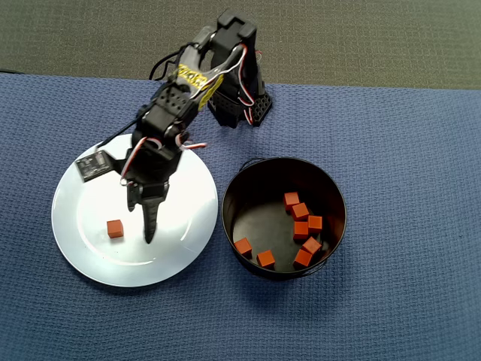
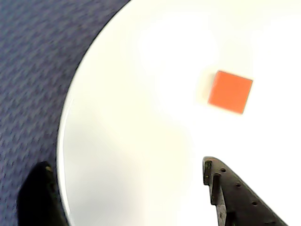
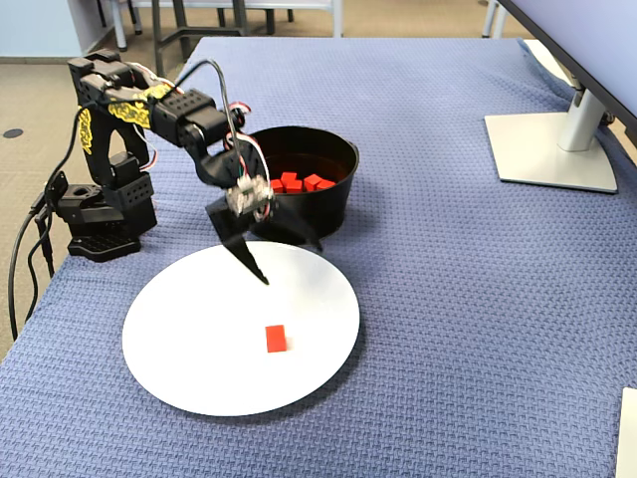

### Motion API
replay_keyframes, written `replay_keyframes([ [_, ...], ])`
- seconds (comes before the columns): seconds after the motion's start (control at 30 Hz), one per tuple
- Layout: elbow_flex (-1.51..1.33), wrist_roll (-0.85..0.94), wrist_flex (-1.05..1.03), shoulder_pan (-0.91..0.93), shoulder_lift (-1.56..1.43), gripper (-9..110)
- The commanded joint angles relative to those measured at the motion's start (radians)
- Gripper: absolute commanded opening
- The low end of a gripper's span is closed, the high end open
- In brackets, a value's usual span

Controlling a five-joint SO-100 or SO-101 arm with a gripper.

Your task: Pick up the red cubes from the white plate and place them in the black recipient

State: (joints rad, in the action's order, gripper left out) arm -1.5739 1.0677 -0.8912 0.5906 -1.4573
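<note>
In the wrist view we see only a part of the white plate (image 2: 141,141); the top, right and bottom edges cut it off. The gripper (image 2: 124,176) is also cut there: only two dark finger pieces enter from the bottom edge. In the fixed view the wall of the black recipient (image 3: 333,194) hides most cubes inside (image 3: 299,182), so we cannot count them. In the overhead view the arm covers the upper part of the plate.

plate (image 1: 90,248): glossy, smooth white
cube (image 1: 115,229): matt orange-red
pot (image 1: 233,197): black, shiny inside
cloth (image 1: 406,150): blue, rough woven
fingers (image 2: 235,197): matt black plastic
</note>
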Motion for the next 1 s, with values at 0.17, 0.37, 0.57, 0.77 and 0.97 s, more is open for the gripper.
replay_keyframes([
  [0.17,0.371,-0.112,-0.193,0.06,0.256,23],
  [0.37,0.399,-0.13,-0.215,0.043,0.341,23],
  [0.57,0.439,-0.152,-0.238,0.063,0.4,23],
  [0.77,0.457,-0.195,-0.219,0.087,0.436,22],
  [0.97,0.485,-0.184,-0.221,0.1,0.479,22],
])
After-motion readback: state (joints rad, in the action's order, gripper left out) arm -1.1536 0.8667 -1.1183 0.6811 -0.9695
